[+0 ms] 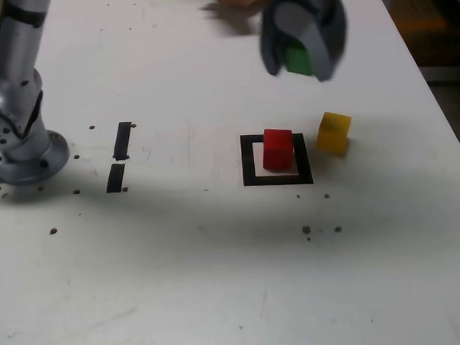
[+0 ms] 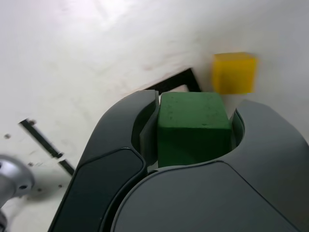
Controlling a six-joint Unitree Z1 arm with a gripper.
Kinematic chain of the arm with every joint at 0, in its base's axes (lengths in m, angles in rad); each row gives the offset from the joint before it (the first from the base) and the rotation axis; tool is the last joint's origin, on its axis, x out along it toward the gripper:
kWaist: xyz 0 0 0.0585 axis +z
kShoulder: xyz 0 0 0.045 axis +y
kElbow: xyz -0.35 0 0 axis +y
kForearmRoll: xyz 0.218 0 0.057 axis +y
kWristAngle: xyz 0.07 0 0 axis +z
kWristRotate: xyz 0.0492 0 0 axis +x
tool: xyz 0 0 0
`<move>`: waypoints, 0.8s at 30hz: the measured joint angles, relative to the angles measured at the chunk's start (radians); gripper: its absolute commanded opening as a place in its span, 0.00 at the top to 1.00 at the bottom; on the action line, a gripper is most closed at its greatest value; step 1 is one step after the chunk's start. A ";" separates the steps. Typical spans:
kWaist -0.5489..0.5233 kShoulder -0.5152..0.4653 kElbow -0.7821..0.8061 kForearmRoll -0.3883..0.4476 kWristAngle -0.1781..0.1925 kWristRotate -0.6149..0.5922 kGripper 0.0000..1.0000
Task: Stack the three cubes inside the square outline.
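the green cube (image 2: 193, 126) was clamped between the jaws of the gripper (image 1: 304, 43) and held in the air beyond the square outline (image 1: 249, 165), probably for stacking on the red cube (image 1: 277, 149) already set inside that outline, with the yellow cube (image 1: 334, 133) left on the bench (image 1: 219, 280) just beside the outline. the jaws' contact on the green cube was shown more clearly in the wrist view, while the red cube, hidden there by the gripper, was seen only in the exterior view.

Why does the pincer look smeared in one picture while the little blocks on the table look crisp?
In the exterior view the pincer and its green cube are motion-blurred, while the red cube in the square outline is sharp, with a broad soft shadow across the table. In the wrist view the green cube is crisp and the yellow cube slightly soft.
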 measured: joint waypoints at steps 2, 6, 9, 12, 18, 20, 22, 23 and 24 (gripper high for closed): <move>0.029 -0.025 0.068 -0.017 -0.001 -0.024 0.90; 0.100 -0.068 0.214 -0.103 -0.024 -0.056 0.89; 0.148 -0.085 0.310 -0.163 -0.038 -0.054 0.89; 0.186 -0.085 0.353 -0.217 -0.056 -0.043 0.87; 0.264 -0.071 0.442 -0.337 -0.123 0.005 0.78; 0.273 -0.063 0.454 -0.351 -0.131 0.013 0.70; 0.284 -0.060 0.469 -0.377 -0.146 0.030 0.59; 0.293 -0.057 0.480 -0.390 -0.154 0.041 0.52; 0.299 -0.052 0.487 -0.396 -0.157 0.046 0.48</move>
